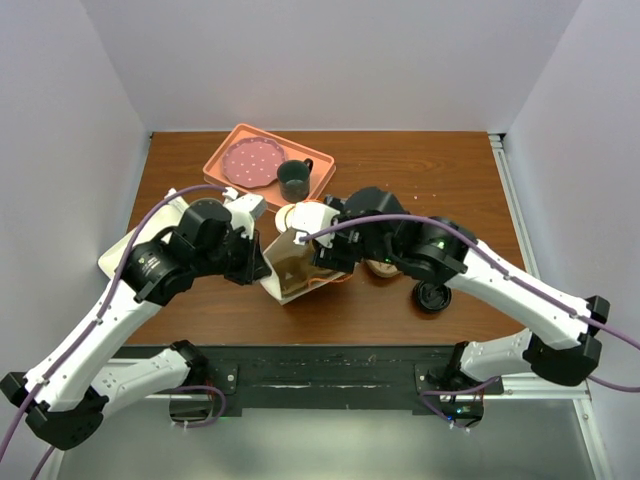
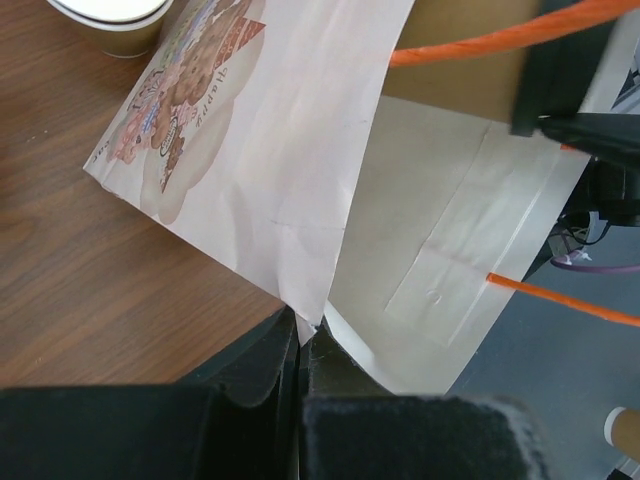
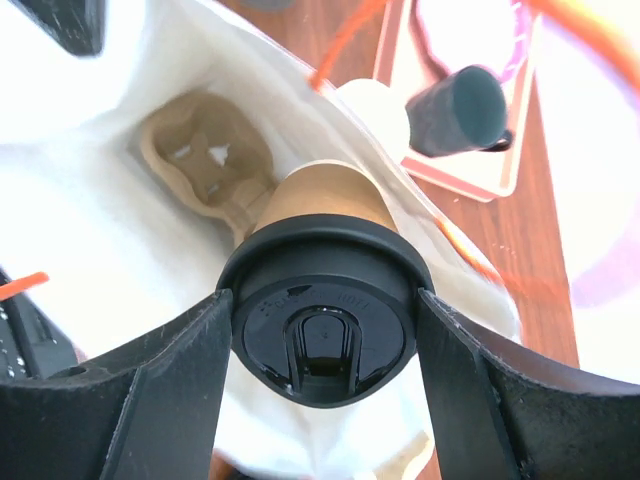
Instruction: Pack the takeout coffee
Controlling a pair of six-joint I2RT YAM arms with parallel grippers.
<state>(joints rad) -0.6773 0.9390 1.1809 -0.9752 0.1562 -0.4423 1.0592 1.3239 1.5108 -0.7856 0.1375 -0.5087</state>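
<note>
The takeout coffee (image 3: pixel 322 310), a tan paper cup with a black lid, is clamped at its lid between the fingers of my right gripper (image 3: pixel 325 300). Its body points down into the open mouth of a white paper bag (image 3: pixel 90 190), where a tan pulp cup holder (image 3: pixel 205 160) lies at the bottom. In the top view the right gripper (image 1: pixel 326 256) hovers over the bag (image 1: pixel 292 268) and hides the cup. My left gripper (image 2: pixel 303 335) is shut on the bag's paper edge (image 2: pixel 310 320); it sits at the bag's left side (image 1: pixel 262 264). Orange bag handles (image 2: pixel 490 40) hang loose.
A pink tray (image 1: pixel 318 160) at the back holds a dotted plate (image 1: pixel 250 160) and a dark green mug (image 1: pixel 294 180). A paper cup (image 1: pixel 297 215) with a flat white lid stands just behind the bag. A loose black lid (image 1: pixel 433 296) lies to the right; a white tray (image 1: pixel 165 215) lies left.
</note>
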